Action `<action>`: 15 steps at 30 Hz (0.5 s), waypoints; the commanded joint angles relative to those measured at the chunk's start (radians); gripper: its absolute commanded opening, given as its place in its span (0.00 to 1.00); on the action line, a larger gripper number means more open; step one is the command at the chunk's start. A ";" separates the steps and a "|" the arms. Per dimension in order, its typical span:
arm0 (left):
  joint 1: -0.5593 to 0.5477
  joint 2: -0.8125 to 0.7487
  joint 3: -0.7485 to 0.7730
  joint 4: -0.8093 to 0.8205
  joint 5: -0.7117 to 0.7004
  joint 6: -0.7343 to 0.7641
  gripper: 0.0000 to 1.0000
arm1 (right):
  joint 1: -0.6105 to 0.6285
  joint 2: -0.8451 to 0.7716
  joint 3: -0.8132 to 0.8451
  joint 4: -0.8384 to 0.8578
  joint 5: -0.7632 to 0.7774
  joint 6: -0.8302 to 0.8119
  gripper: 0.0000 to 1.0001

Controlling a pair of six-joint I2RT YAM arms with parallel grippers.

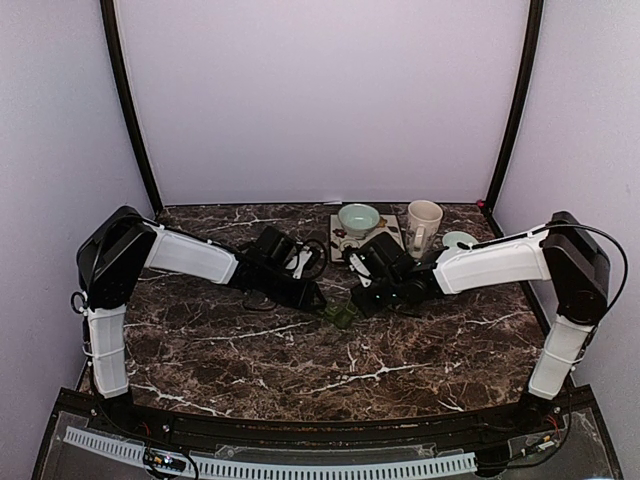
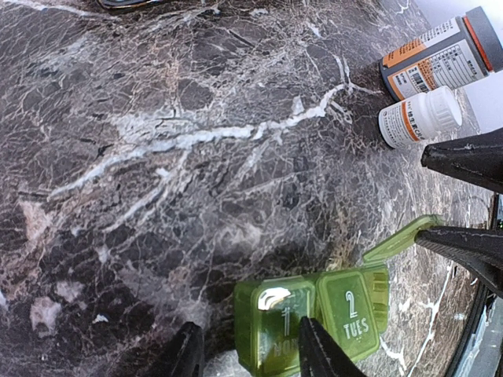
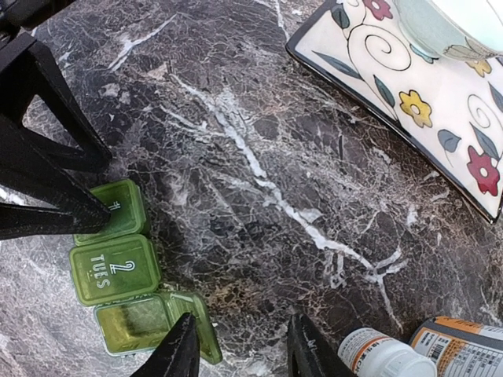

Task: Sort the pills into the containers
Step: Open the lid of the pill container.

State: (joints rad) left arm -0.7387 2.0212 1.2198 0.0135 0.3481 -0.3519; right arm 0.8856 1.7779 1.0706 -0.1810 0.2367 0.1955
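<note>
The pill organiser (image 1: 340, 317) lies near the middle of the bench (image 1: 250, 370), between the two arms. The lids marked 1 and 2 TUES are down, and the third compartment's lid (image 3: 200, 322) stands open. The left gripper (image 2: 250, 326) is spread. One of its fingers (image 3: 78, 206) rests over lid 1 and the other is past the organiser's end, so it pinches nothing. The right gripper (image 3: 242, 320) is also spread over bare bench and empty, with one finger (image 2: 460, 243) at the open lid. Two pill bottles (image 2: 420, 118) lie on their sides nearby. Toward the far edge, a pale bowl (image 1: 358, 217) sits on a flowered tray (image 1: 345, 238) beside a mug (image 1: 424, 225).
</note>
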 commanded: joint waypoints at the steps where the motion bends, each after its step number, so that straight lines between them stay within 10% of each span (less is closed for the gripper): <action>1: -0.005 -0.013 -0.026 -0.076 -0.010 0.017 0.42 | -0.011 0.006 0.039 0.000 0.018 -0.011 0.39; 15: -0.006 -0.012 -0.024 -0.076 -0.010 0.018 0.42 | -0.012 0.055 0.037 -0.013 0.045 -0.017 0.39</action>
State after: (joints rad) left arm -0.7387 2.0212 1.2198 0.0135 0.3492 -0.3515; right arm 0.8806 1.8133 1.0901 -0.1890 0.2558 0.1886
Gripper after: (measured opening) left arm 0.424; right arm 0.392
